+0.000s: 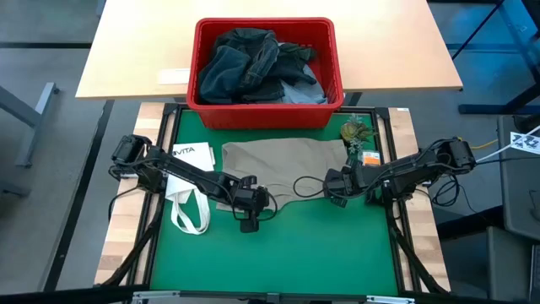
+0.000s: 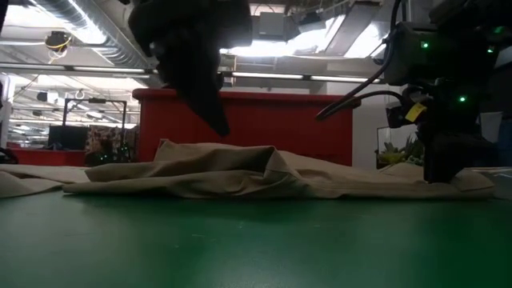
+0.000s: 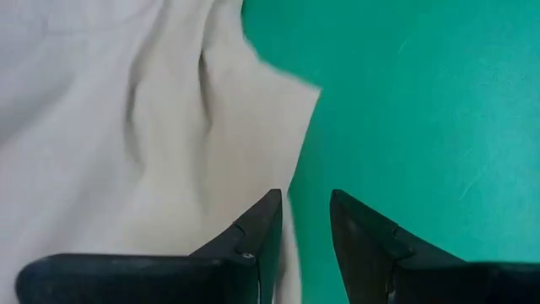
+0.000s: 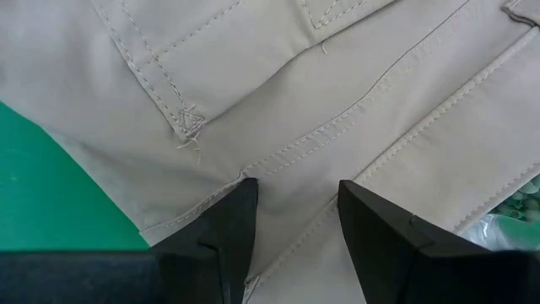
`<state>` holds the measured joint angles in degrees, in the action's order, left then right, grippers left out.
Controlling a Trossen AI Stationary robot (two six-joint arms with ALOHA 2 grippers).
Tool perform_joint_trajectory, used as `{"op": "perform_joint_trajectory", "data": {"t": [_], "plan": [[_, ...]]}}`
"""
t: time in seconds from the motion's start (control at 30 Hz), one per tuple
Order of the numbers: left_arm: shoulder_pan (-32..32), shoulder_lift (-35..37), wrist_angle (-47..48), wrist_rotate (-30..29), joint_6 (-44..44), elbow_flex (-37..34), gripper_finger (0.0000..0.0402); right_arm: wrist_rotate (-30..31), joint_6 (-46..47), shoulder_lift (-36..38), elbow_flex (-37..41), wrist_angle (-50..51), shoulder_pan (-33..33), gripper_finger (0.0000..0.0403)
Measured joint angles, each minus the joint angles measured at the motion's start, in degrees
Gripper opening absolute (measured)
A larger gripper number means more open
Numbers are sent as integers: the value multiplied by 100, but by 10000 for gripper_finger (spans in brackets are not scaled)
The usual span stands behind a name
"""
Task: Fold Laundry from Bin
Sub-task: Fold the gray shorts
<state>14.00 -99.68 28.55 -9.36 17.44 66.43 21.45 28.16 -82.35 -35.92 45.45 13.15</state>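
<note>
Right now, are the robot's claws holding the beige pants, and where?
It looks like nothing is held. The left gripper is open over the beige trousers' edge. The right gripper is open above their seat seam, with cloth showing between the fingers but not pinched.

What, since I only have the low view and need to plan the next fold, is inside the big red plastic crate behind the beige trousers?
Observer: The large rectangular red plastic crate holds a heap of dark navy and light blue denim garments.
Operator: Where is the left arm working?
Observer: The left tool is open over the front edge of the flat beige cloth trousers, towards their left end, with green mat showing between its fingers.
Operator: And the right arm?
Observer: The right tool is open over a stitched seam on the trousers, beside a pocket corner.
</note>
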Motion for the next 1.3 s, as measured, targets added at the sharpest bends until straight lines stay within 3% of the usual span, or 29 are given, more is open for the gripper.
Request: {"op": "perform_joint_trajectory", "data": {"t": [0.17, 0.4, 0.6, 0.87, 1.17, 1.3], "plan": [[0, 0, 978, -192, 168, -40, 98, 0, 0, 0, 2, -17, 0, 172], [107, -1, 1001, -35, 298, -328, 98, 0, 0, 0, 2, -26, 0, 172], [166, -7, 999, -512, 190, -354, 98, 0, 0, 0, 2, -33, 0, 172], [168, -130, 998, -639, -1, -357, 95, 0, 0, 0, 0, -35, 0, 172], [168, -548, 1036, -611, -1, -363, 9, -1, 1, 0, -2, -37, 0, 172], [177, -389, 1204, -600, 5, -363, 3, 0, 2, 0, -2, -37, 0, 172]]}}
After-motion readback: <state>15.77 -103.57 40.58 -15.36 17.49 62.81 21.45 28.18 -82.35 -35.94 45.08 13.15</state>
